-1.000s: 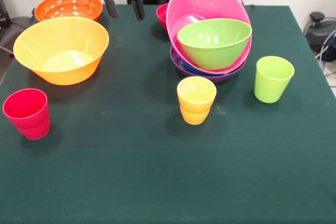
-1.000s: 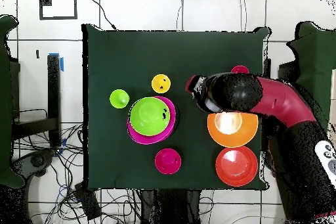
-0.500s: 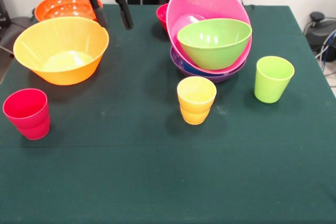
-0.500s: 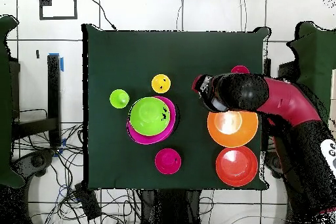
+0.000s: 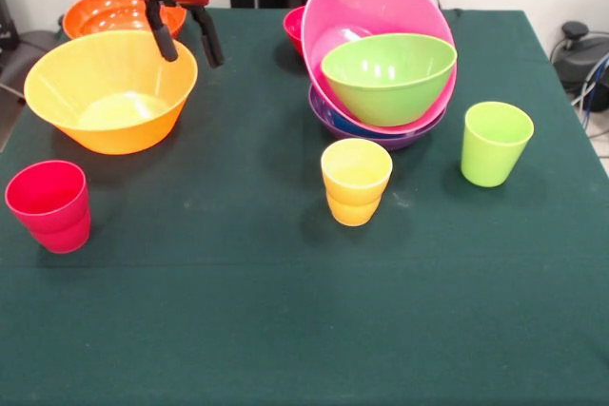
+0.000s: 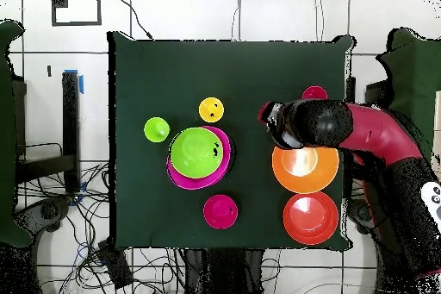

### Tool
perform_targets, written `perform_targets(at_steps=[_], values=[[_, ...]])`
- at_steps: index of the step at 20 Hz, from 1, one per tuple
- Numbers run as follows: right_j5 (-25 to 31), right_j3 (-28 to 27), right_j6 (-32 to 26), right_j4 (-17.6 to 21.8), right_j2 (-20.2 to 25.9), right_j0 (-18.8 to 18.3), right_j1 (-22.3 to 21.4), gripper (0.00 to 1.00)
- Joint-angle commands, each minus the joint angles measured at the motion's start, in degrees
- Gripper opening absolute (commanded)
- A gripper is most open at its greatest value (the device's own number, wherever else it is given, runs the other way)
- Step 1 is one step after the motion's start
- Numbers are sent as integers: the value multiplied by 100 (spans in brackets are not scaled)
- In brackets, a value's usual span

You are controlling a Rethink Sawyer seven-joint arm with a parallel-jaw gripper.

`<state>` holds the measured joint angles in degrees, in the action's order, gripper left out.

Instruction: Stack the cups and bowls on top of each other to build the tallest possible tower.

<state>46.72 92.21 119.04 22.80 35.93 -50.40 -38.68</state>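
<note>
The red and black arm's gripper (image 5: pixel 181 42) hangs with its two dark fingers (image 5: pixel 206 39) spread apart and empty, high up beside the near right rim of the large light-orange plastic bowl (image 5: pixel 110 89). In the front view, the red-orange bowl (image 5: pixel 116 10) sits at 12 o'clock of that bowl and the red cup (image 5: pixel 49 205) at 7 o'clock. The tower (image 5: pixel 381 59) has the purple bowl (image 5: pixel 404 136) lowest, the tilted pink bowl (image 5: pixel 366 2) above it and the lime green bowl (image 5: pixel 387 76) inside. The yellow cup (image 5: pixel 355 181) stands at the tower's 6 o'clock, the lime green cup (image 5: pixel 494 143) at 4 o'clock, on the green-covered table (image 5: pixel 285 311).

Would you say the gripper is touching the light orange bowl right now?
No. In the front view the open gripper overlaps the light orange bowl's far rim, but it hangs high up beside the near right rim.
</note>
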Motion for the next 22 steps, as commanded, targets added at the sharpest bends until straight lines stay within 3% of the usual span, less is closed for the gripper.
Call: perform_targets(at_steps=[1, 13, 17, 22], values=[[346, -139, -1800, 616, 152, -172, 241, 100], [320, -206, -2155, 1127, 147, -676, 599, 100], [68, -160, -1976, 1233, 142, -678, 776, 100], [17, 42, -1588, 1149, 174, -557, 637, 100]])
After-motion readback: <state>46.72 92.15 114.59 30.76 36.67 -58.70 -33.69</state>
